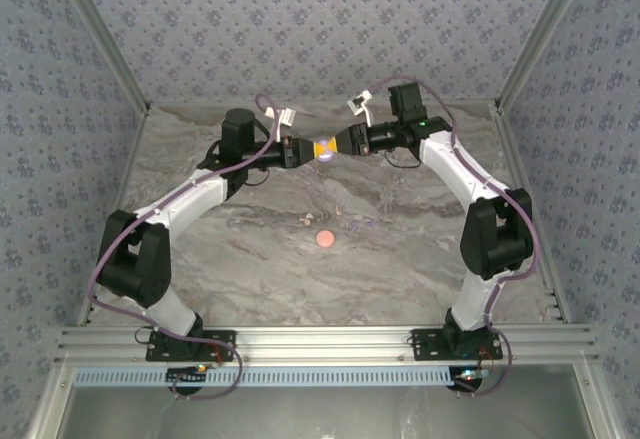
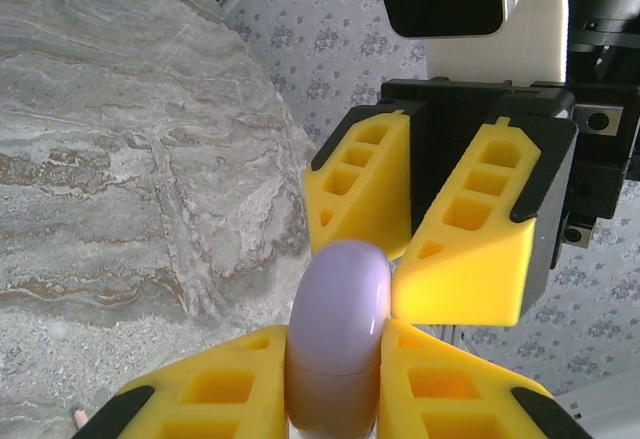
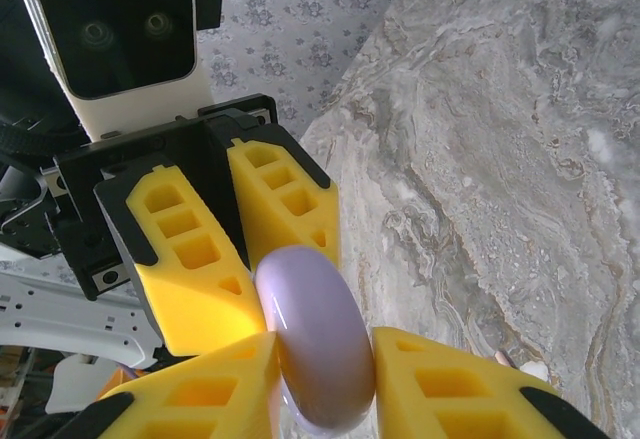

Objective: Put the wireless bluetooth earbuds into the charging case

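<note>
Looking closely, we see the left gripper clamped on the lilac case (edge-on to us), the right gripper pinching its opposite rim.

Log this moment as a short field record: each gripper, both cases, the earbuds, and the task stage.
left gripper: shut on the lilac case
right gripper: fingers against both faces of the same case, opposite the left
lilac case: closed, held in the air between both grippers
pink case: flat on the table, nearer the arm bases
earbuds: tiny loose pieces on the table just beyond the pink case
stage: lilac case not yet opened, nothing inserted
</note>
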